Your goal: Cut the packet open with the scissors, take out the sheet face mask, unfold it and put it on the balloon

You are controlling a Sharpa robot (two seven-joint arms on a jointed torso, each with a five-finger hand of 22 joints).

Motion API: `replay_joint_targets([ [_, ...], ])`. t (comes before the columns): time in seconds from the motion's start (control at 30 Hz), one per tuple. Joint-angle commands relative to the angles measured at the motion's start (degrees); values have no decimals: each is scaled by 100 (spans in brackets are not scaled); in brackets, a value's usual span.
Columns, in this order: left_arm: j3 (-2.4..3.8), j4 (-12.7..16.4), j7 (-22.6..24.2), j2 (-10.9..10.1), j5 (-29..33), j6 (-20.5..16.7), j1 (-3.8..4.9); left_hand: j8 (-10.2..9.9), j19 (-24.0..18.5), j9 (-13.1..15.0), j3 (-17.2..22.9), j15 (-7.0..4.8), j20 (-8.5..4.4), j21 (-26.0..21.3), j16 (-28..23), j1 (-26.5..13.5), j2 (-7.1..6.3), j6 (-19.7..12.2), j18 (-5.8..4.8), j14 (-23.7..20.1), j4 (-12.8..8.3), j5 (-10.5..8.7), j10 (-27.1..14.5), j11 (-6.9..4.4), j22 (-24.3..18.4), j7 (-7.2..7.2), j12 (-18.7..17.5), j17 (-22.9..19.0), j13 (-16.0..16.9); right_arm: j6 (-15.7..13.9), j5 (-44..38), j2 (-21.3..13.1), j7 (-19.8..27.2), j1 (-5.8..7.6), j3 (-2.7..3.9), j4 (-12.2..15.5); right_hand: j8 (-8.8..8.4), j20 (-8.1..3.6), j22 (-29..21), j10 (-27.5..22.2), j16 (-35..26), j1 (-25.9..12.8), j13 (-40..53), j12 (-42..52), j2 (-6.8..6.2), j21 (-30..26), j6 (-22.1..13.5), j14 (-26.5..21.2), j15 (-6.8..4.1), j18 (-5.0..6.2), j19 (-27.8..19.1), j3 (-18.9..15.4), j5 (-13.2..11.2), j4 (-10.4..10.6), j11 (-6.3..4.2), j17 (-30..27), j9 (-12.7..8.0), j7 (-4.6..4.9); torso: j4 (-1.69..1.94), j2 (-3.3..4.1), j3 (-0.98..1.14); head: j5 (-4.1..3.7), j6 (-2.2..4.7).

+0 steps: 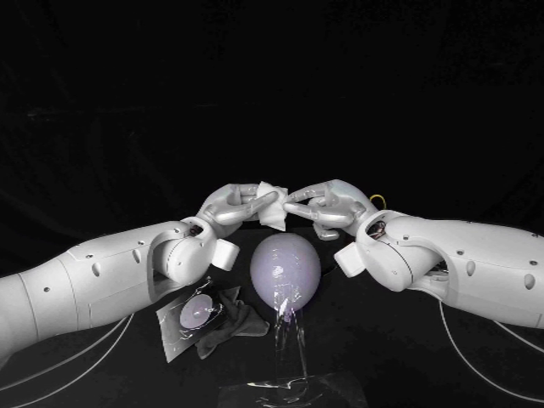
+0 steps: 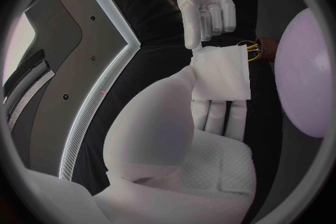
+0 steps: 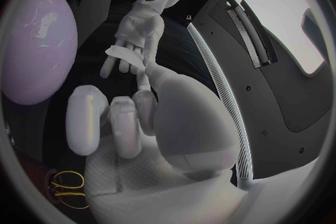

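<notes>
Above the pale lilac balloon [image 1: 285, 270] my two hands meet. The left hand [image 1: 233, 208] and the right hand [image 1: 330, 204] both pinch the white sheet mask [image 1: 269, 209], which is still folded into a small square. In the left wrist view the mask [image 2: 221, 74] hangs between my left fingers [image 2: 218, 115] and the right hand [image 2: 207, 15] at its upper edge. The right wrist view has the left hand [image 3: 135, 31] beyond my right hand [image 3: 119, 120], with the balloon [image 3: 38, 45] beside them. The yellow-handled scissors [image 3: 66, 186] stand in a brown holder near the right arm.
The cut packet [image 1: 196, 313], clear with a lilac round print, lies on the table under the left forearm. A crumpled clear film [image 1: 285, 387] trails from the balloon's base toward the front edge. White cables [image 1: 493, 370] run over the table by both arms.
</notes>
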Motion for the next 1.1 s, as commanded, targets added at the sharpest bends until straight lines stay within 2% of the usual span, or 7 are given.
replay_joint_targets([
  [0.03,10,27,43,6,-64,49,9,34,25,725,22,3,-3,19,-27,21,-44,-13,29,37,2,18,36,0,7,-22,-8,5,2,-12,-5,14,40,-4,2,-1,40,-41,935,73,36,24,623,48,107,47,69,606,-49,-48,16,60,-20,-39,-91,1505,17,-7,0,-2,2,1,-3],
  [0.47,10,73,37,-6,-130,80,10,41,18,737,64,1,-3,17,-27,8,-68,-9,25,40,-8,17,48,-3,7,-23,-16,16,3,-159,20,30,10,-6,2,-11,124,-90,961,124,36,-40,659,94,103,95,129,606,-94,-60,44,127,-21,-111,-135,1505,61,-54,0,-1,1,-10,-13],
  [0.93,9,76,42,-10,-142,72,10,41,18,737,64,1,-3,17,-27,8,-68,-9,25,40,-8,17,48,-3,7,-23,-16,16,3,-209,15,30,-114,-7,2,-14,193,-123,973,136,36,-359,654,86,-34,102,132,606,-117,-65,54,35,-19,-30,-155,1505,94,-74,2,0,-1,-19,-2],
  [1.03,9,75,42,-8,-148,72,10,41,18,737,64,1,-3,17,-27,8,-68,-9,25,40,-8,17,48,-3,7,-23,-16,16,3,-209,11,35,-123,-7,2,-16,239,-134,980,150,36,-291,666,99,28,114,175,606,-139,-66,62,111,-18,-88,-189,1505,112,-117,2,0,0,-21,-3],
  [1.1,9,75,42,-5,-154,76,10,41,18,737,64,1,-3,17,-27,8,-68,-9,25,40,-8,17,48,-3,7,-23,-16,16,3,-218,8,40,-122,-7,2,-17,274,-152,986,166,36,-227,678,113,134,123,187,606,-160,-68,68,223,-19,-139,-209,1505,130,-135,3,1,0,-24,-6],
])
